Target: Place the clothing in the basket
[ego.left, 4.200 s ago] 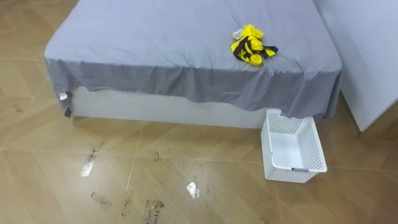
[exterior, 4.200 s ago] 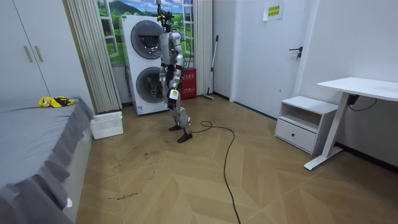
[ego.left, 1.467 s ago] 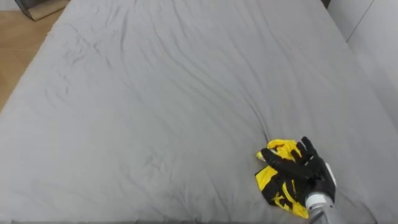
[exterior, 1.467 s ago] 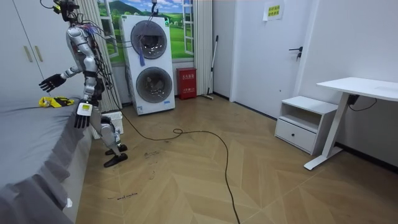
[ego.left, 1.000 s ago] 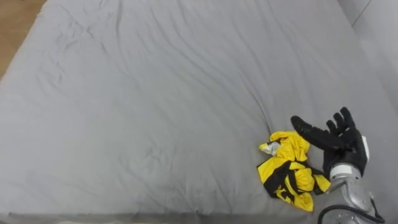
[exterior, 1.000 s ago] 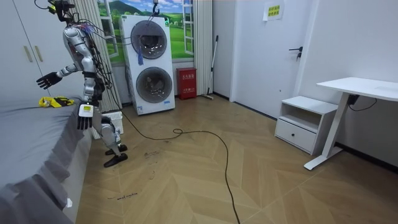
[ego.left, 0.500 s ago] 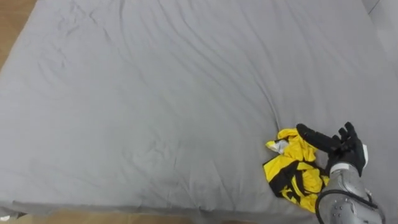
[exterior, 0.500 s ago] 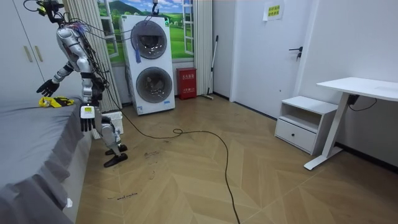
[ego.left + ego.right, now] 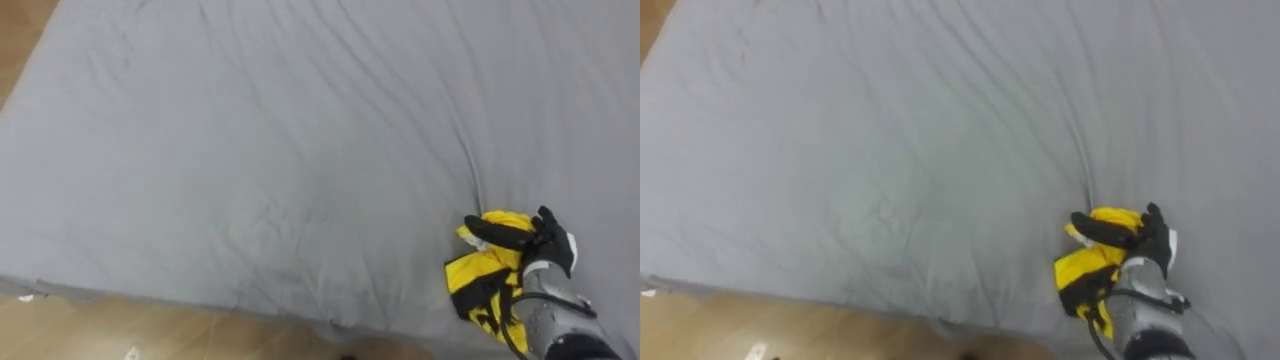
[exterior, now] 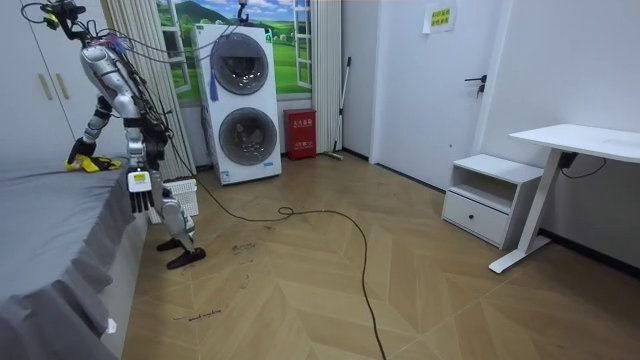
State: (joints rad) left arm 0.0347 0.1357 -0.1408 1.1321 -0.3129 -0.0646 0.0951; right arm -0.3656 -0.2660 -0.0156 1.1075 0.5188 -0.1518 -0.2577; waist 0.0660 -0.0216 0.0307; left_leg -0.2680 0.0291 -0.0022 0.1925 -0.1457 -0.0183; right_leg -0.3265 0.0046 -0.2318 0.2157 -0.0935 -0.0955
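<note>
1 right hand [image 9: 543, 238], fingers spread open, rests atop the yellow clothes [image 9: 472, 282] on the bed [image 9: 250, 130].

Clothes [image 9: 470, 276] on bed [image 9: 250, 150] — right hand [image 9: 548, 243] atop.

Right hand [image 9: 545, 248] outstretched, fingers [image 9: 500, 237] seemingly spread.

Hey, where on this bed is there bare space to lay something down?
The grey sheet is bare everywhere left of the yellow-and-black clothes, from the bed's near edge back across the mattress. The crowded spot is the lower right, where the right hand lies on the clothes.
</note>
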